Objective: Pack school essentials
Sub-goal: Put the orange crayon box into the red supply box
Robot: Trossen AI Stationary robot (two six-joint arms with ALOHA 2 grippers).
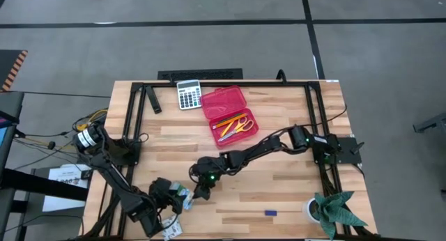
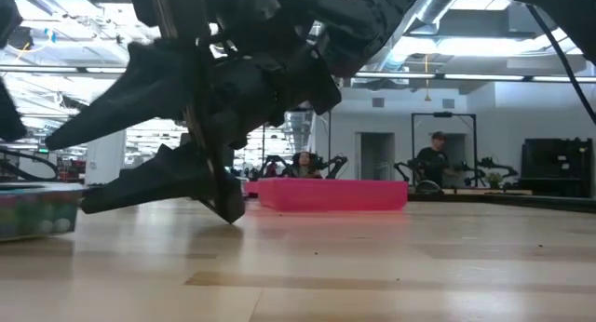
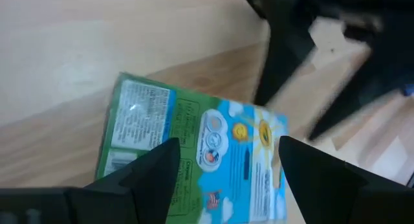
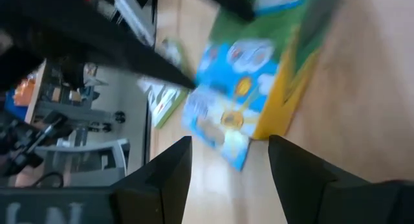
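Two dark robot arms met over the front-left part of a wooden table (image 1: 279,185). The left gripper (image 1: 175,200) stood with its fingers (image 3: 152,169) spread wide on either side of a green-and-blue printed packet (image 3: 200,156), which was tilted up off the wood between them; whether the pads actually touched it could not be told. The right gripper (image 1: 201,191), reaching in across the table from the right, hovered just beside it with its own fingers (image 4: 165,172) also parted and nothing between them, the same packet just beyond their tips. A second printed packet (image 1: 172,230) lay at the table's front edge, near the left gripper.

Farther back, a red hinged case (image 1: 228,115) lay open, holding yellow-handled scissors (image 1: 241,125) and a few thin pencils (image 1: 224,124). A grey calculator (image 1: 188,94) sat just beside the case, at the rear edge. A tiny blue piece (image 1: 270,213) rested alone on the wood toward the front right, well apart from both grippers. A green plant (image 1: 336,210) occupied the front-right corner. In the room behind, two people (image 2: 433,159) were seen.
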